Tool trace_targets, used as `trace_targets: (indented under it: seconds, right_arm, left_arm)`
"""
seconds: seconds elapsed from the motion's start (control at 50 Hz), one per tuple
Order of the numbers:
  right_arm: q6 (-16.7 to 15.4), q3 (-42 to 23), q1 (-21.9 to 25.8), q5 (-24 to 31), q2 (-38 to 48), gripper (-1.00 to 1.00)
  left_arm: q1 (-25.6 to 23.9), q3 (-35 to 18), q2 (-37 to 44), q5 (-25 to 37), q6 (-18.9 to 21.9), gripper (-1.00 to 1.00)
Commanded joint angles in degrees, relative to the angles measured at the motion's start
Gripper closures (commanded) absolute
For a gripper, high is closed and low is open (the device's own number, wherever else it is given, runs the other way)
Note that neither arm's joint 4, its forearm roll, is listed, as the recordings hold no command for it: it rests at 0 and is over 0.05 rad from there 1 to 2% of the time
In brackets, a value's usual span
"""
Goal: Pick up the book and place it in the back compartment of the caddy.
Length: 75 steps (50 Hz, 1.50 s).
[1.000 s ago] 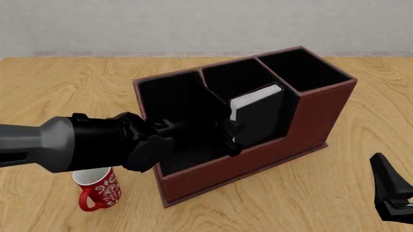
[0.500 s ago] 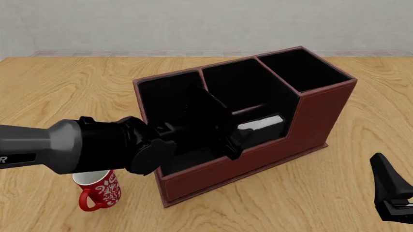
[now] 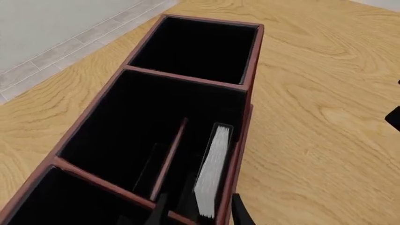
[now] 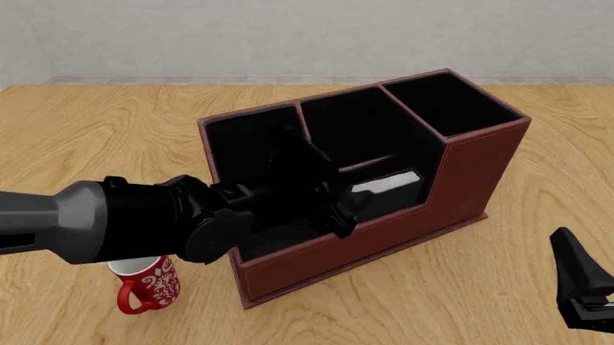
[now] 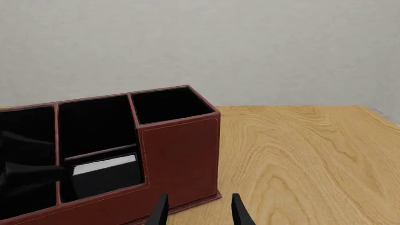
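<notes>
The black book (image 4: 385, 185) with white page edges sits down inside the front compartment (image 4: 408, 198), the low-walled middle pocket of the reddish-brown caddy (image 4: 479, 165). In the left wrist view the book (image 3: 212, 171) stands on edge between the inner divider and the caddy's outer wall (image 3: 240, 154). My left gripper (image 4: 341, 210) hovers just over the pocket's end with its fingers apart on either side of the book's near end (image 3: 200, 213). My right gripper (image 4: 580, 287) is open and empty at the table's right front, facing the caddy (image 5: 178, 150) and the book (image 5: 103, 166).
A red-and-white mug (image 4: 149, 284) stands on the table at the caddy's front left corner, partly under my left arm. The caddy's other pockets (image 4: 451, 100) show only black lining. The wooden table (image 4: 499, 287) ends at a grey wall behind.
The book went from upright in my left gripper down into the low-walled pocket. My left gripper has let go of it and drawn back a little. The right arm has not moved.
</notes>
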Motion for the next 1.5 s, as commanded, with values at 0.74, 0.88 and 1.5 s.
trace_targets:
  seconds: [0.74, 0.88, 1.5]
  right_arm:
    - [0.0, 0.0, 0.0, 0.0, 0.0, -1.0]
    - [0.0, 0.0, 0.0, 0.0, 0.0, -1.0]
    - [0.0, 0.0, 0.0, 0.0, 0.0, -1.0]
  left_arm:
    - [1.2, 15.9, -17.4, -1.8, -2.3, -1.0]
    - [1.5, 17.6, -20.3, -1.3, -3.0, -1.0]
    - [4.2, 24.4, -23.8, -5.8, -1.7, -1.0]
